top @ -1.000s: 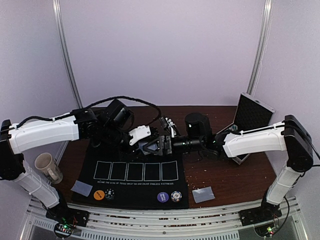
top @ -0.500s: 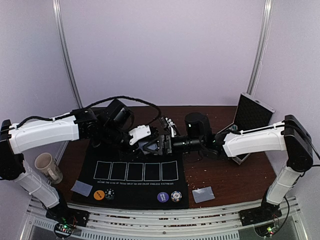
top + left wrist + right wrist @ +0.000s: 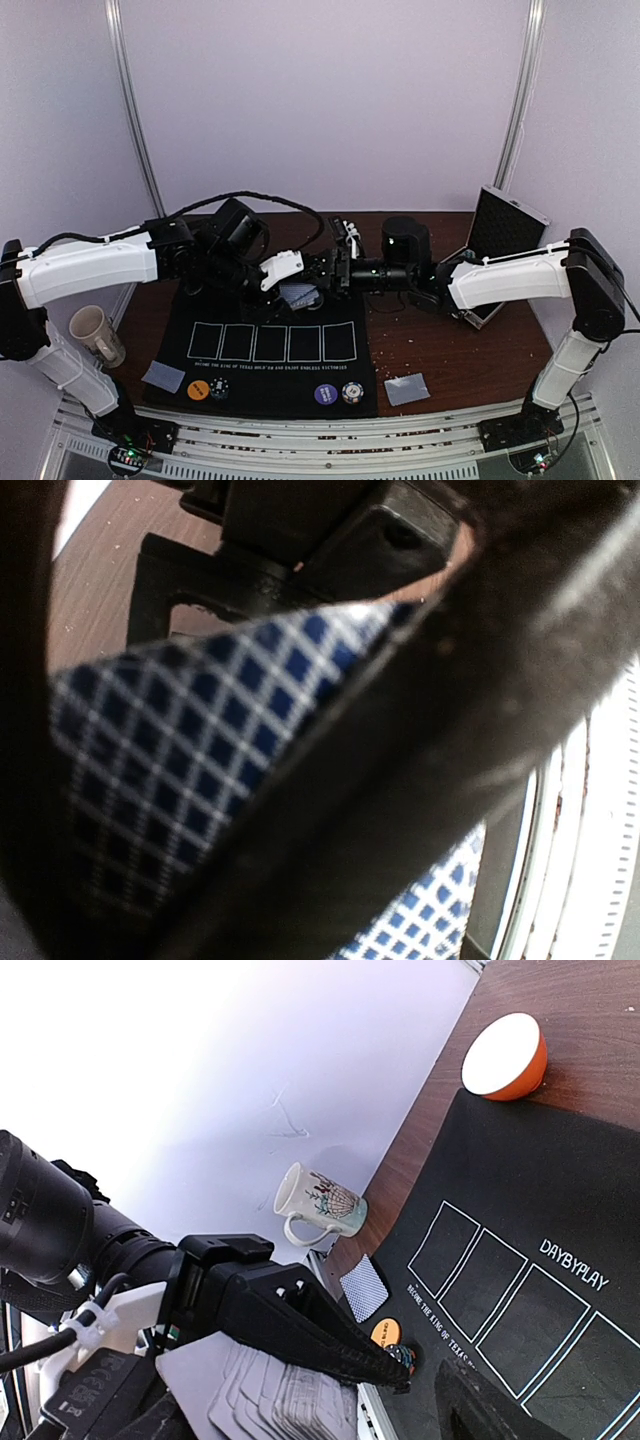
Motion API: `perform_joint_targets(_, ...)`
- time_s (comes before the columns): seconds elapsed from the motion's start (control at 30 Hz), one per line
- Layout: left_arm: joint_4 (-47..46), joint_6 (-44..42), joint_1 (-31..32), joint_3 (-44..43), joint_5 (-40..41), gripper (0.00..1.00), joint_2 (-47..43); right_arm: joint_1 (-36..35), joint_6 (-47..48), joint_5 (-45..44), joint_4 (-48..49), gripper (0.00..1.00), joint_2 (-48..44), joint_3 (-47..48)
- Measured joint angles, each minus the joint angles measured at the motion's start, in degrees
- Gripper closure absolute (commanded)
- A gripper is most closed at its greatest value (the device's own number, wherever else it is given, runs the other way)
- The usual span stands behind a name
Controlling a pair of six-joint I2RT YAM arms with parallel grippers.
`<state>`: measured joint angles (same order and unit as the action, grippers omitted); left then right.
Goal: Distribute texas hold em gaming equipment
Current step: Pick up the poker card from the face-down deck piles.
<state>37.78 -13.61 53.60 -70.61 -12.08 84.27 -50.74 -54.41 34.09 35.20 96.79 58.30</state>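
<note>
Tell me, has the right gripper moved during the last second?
Yes. The right gripper has drawn back a little, toward the table's far edge and to the right, away from the white card outlines on the mat.

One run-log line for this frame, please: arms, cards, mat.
left fingers: shut on card deck above mat | right fingers: open, near deck, empty | five mat boxes: bare | chips: four at mat's near edge

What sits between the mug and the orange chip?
One face-down card, lying flat between the mug and the orange chip. It shows in the top external and right wrist views.
</note>
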Motion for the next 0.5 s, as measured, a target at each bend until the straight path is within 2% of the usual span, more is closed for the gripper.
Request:
perform_joint_targets(0.13, 0.5, 0.0, 0.0, 0.0, -0.1, 0.51, 0.0, 0.0, 1.2, -0.8, -2.6, 0.27, 0.0, 0.9)
perform_joint_targets(0.27, 1.1, 0.0, 0.0, 0.0, 0.0, 0.51, 0.0, 0.0, 3.3, -1.2, -4.7, 0.37, 0.0, 1.6)
perform_joint_targets(0.5, 1.4, 0.0, 0.0, 0.4, 1.0, 0.52, 0.0, -0.3, 6.3, -3.1, -9.8, 0.41, -2.1, 1.6)
